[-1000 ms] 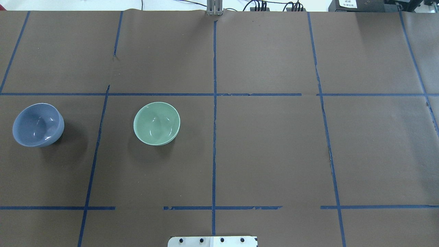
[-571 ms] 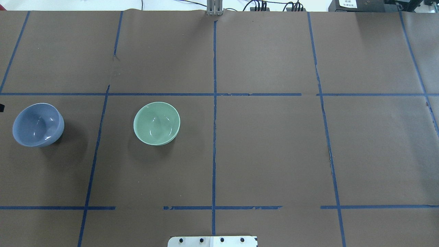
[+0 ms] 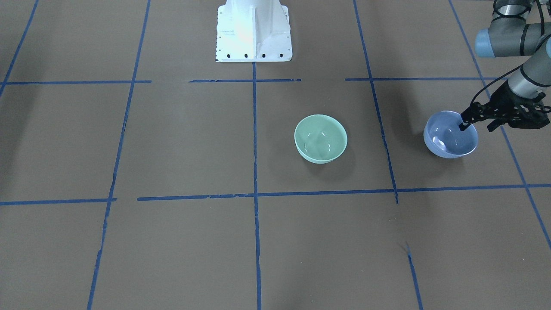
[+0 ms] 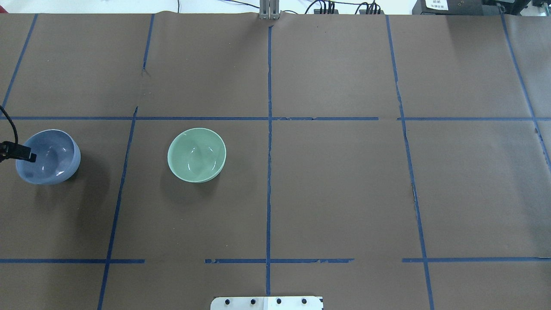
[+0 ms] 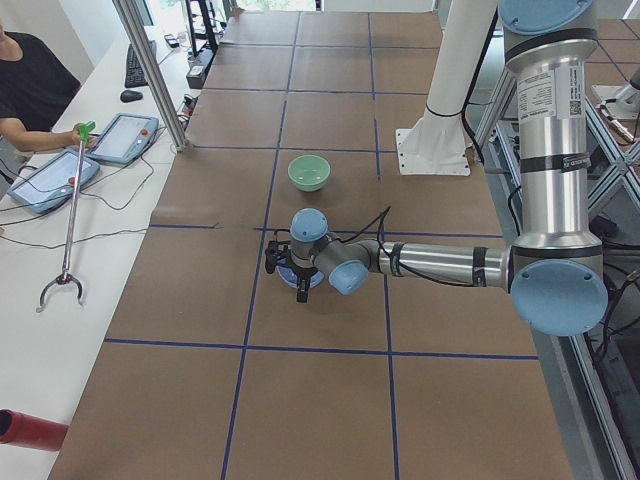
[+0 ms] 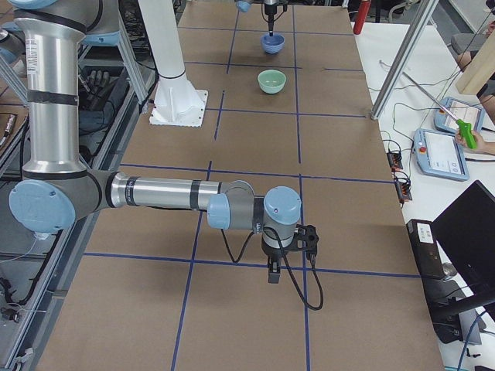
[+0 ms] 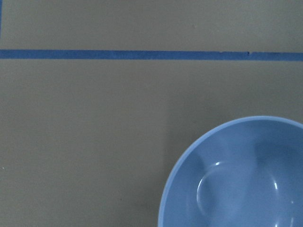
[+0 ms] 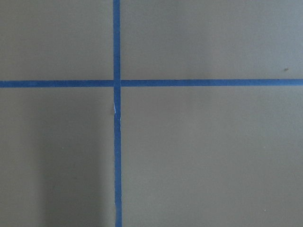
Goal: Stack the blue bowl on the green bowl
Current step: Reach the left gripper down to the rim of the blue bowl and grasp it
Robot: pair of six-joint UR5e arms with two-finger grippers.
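**A:** Which gripper is closer to the work?

**B:** The left gripper (image 3: 477,125), by a long way. In the front-facing view it sits at the right edge, mid-height, right at the blue bowl (image 3: 447,142). Its jaws stand apart. One finger (image 3: 465,124) hangs over the bowl's inside and the other is outside the wall, so the rim on the frame's right side lies between them. I can't tell whether either finger touches the bowl.

**A:** So nothing is gripped yet?

**B:** I'd judge not. The bowl sits upright on the tabletop (image 3: 172,150), mouth up.

**A:** Where does it have to go?

**B:** To the green bowl (image 3: 320,138), near the centre of that frame. It is left of the blue one and at almost the same height in the picture. A tape line (image 3: 381,129) runs between them, and they are well apart. From overhead it flips: blue at the left edge, green to its right. Both are round, so there is no axis to line up. What matters, I think, is closing on the rim, lifting clear, carrying sideways across the line and centring before lowering.

**A:** And the other one?

**B:** The right gripper (image 6: 274,263) shows only in the right side view, lower middle. Both bowls are far from it, at the top of that frame. Its jaws are parted.
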